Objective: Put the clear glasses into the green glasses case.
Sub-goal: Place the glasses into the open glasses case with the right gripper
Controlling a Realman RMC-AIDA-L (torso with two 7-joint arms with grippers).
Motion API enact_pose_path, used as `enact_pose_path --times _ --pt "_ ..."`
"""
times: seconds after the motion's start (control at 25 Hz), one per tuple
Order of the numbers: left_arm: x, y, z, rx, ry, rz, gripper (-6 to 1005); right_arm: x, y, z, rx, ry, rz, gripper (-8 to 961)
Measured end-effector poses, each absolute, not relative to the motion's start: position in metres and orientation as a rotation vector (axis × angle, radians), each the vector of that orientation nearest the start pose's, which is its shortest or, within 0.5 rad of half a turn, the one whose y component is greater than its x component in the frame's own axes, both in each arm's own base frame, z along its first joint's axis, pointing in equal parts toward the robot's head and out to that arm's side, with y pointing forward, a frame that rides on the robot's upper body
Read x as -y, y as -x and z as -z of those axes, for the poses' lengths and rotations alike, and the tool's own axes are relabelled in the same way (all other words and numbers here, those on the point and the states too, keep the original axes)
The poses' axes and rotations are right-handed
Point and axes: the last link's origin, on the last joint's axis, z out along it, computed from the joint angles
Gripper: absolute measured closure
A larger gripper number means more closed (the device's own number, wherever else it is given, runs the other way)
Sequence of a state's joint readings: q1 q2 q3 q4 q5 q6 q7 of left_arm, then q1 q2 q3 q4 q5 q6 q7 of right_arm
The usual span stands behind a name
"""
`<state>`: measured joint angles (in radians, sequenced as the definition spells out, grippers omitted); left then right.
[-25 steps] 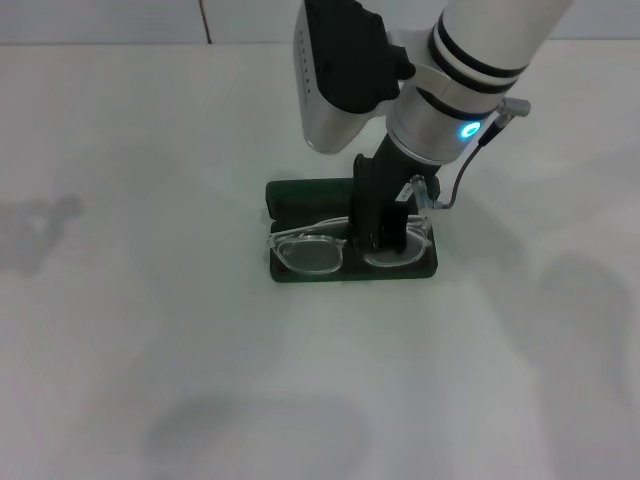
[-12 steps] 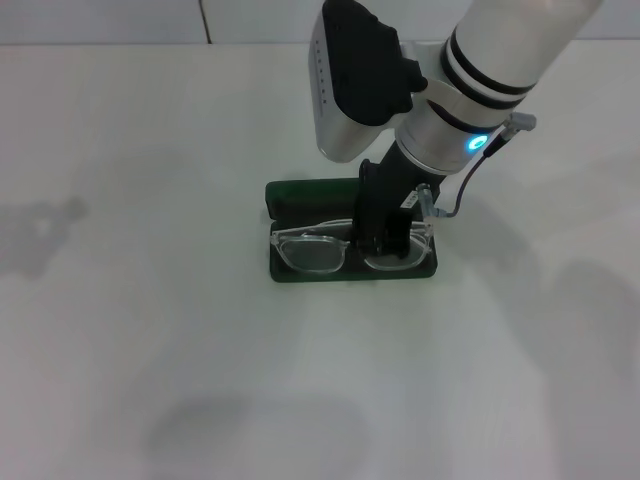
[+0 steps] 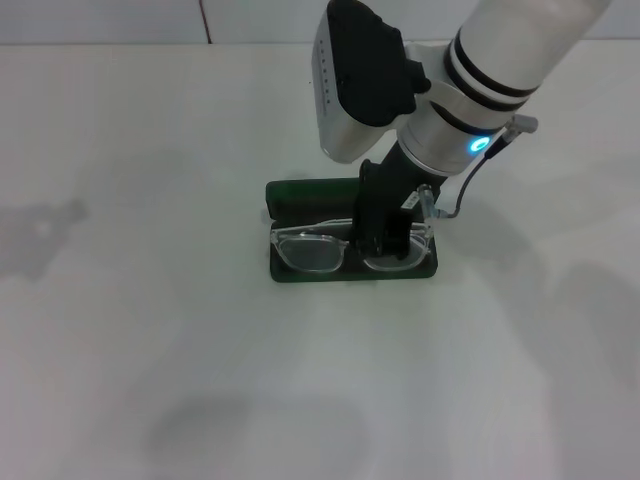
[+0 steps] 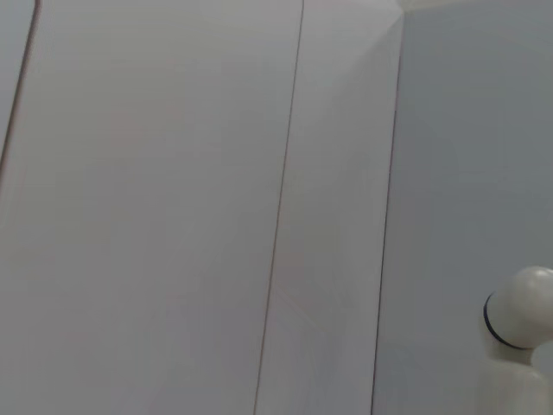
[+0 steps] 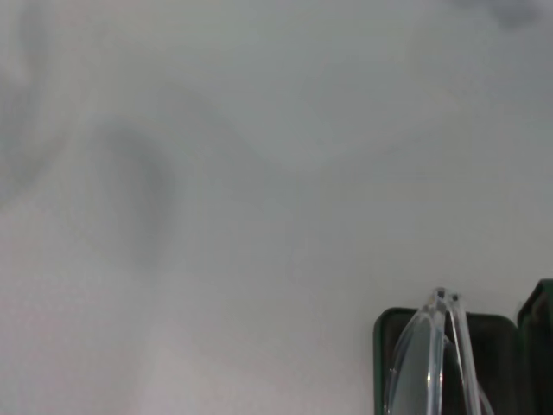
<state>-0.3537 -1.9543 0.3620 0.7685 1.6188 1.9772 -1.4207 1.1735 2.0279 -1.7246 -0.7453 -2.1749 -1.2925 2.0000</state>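
The green glasses case (image 3: 303, 194) lies open in the middle of the white table in the head view, its lid towards the back. The clear glasses (image 3: 311, 252) rest across the case's front half, lenses facing up and forward. My right gripper (image 3: 386, 240) reaches down from above onto the right lens and is shut on the frame there. The right wrist view shows the clear glasses (image 5: 431, 356) edge-on over a corner of the green case (image 5: 498, 364). My left gripper is out of sight; its wrist camera faces a wall.
The white table (image 3: 150, 330) spreads out on all sides of the case. A wall seam (image 3: 203, 20) runs along the far edge. A white rounded robot part (image 4: 521, 308) shows in the left wrist view.
The right arm has shifted slightly right. The glasses are still lying level in the case's front half. Almost nothing moved in the last half second.
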Motion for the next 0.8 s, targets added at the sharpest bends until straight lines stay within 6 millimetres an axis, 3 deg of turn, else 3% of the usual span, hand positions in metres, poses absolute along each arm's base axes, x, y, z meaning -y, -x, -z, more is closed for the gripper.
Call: enact_pose_path --times 0.8 --pt "-0.2721 0.2868 -0.1446 0.399 2.312 1.223 912 -0.3868 -0.0626 0.0865 0.399 3.020 0.571 878"
